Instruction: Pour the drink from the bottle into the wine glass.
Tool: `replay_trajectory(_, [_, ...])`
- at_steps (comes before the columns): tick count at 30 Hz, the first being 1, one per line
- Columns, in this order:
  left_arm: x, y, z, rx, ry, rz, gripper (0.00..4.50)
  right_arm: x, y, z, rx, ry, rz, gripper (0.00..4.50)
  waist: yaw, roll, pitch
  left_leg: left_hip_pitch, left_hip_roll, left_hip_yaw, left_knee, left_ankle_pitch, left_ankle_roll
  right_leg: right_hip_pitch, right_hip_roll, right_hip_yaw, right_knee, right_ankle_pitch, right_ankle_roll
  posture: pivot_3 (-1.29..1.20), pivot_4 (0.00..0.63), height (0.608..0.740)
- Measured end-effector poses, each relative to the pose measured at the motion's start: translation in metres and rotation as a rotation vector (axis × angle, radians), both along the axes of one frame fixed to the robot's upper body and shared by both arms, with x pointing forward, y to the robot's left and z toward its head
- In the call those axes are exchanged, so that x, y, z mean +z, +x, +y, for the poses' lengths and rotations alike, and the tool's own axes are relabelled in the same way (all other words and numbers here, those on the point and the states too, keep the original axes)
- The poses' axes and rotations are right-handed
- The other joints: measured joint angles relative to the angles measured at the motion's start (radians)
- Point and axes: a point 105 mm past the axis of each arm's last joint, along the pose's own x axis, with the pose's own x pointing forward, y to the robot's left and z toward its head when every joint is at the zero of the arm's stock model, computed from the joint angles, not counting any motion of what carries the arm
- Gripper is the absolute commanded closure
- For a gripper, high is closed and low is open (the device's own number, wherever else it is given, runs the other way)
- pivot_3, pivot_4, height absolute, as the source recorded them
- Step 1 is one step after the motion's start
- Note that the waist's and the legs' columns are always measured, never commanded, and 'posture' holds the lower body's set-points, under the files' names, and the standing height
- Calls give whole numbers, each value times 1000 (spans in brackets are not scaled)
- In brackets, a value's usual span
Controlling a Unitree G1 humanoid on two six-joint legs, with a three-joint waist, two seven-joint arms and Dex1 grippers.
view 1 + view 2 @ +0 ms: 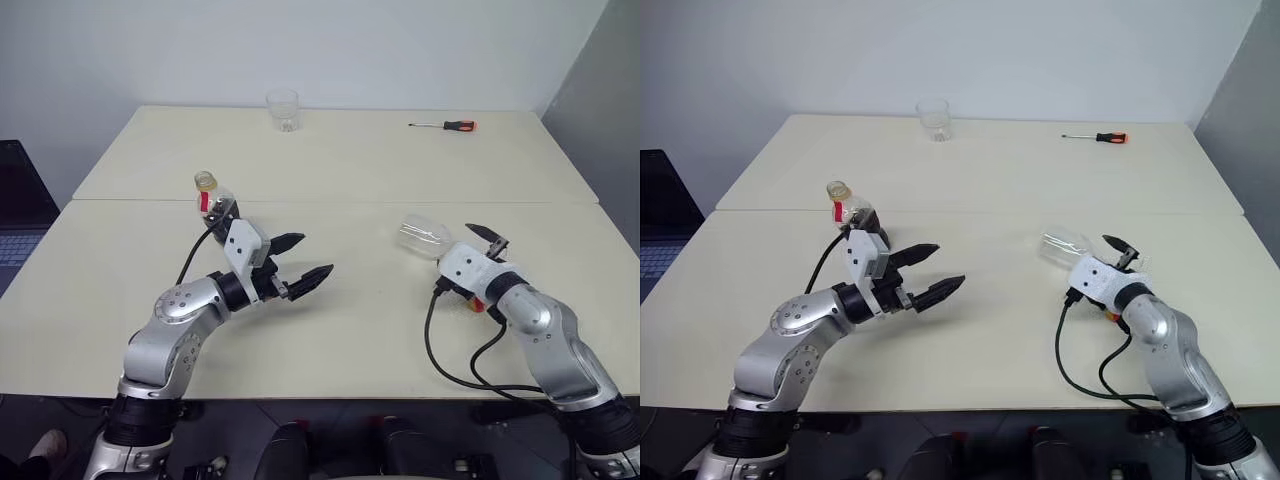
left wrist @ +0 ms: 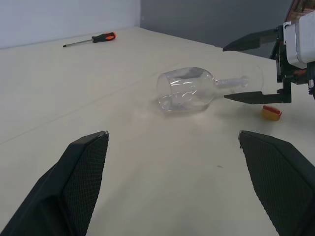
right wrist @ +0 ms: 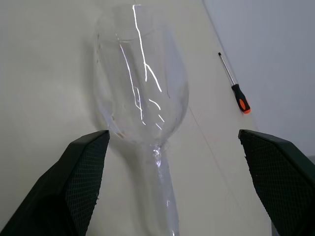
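Note:
The wine glass [image 1: 423,236] lies on its side on the table's right half, bowl toward the middle, stem toward my right arm. My right gripper [image 2: 228,73] is open, one finger on each side of the stem [image 3: 160,172], not clamping it. The bottle [image 1: 210,194] stands upright at left, with its yellowish neck and red label showing. Its lower body shows beside my left hand, and the dark drink can be made out. My left gripper [image 1: 316,254] is open and empty, in front of the bottle and pointing across the table at the glass [image 2: 186,91].
A clear tumbler [image 1: 283,110] stands at the table's far edge. A screwdriver with an orange handle [image 1: 446,125] lies at the back right. A small orange cap [image 2: 271,112] rests on the table by my right gripper. A laptop [image 1: 15,215] sits beyond the left edge.

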Motion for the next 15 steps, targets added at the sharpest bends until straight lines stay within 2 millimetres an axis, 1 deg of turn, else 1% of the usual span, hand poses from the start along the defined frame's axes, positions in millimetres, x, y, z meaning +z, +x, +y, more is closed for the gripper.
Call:
replay_trajectory(7, [-4, -2, 1, 16, -12, 5, 12, -12, -2, -7, -54, -53, 15, 0, 0, 0, 0, 0, 0, 0, 0, 0, 0, 0, 0, 1, 0, 0, 0, 0, 150, 740])
replay_trajectory(10, [-7, -11, -4, -39, -41, 45, 12, -12, -1, -11, -88, -74, 1, 0, 0, 0, 0, 0, 0, 0, 0, 0, 0, 0, 0, 0, 0, 0, 0, 0, 150, 740])
replay_trajectory(15, [1, -28, -14, -163, -46, 52, 12, -16, 0, -14, -120, -87, 2, 0, 0, 0, 0, 0, 0, 1, 0, 0, 0, 0, 0, 0, 0, 0, 0, 0, 150, 740])
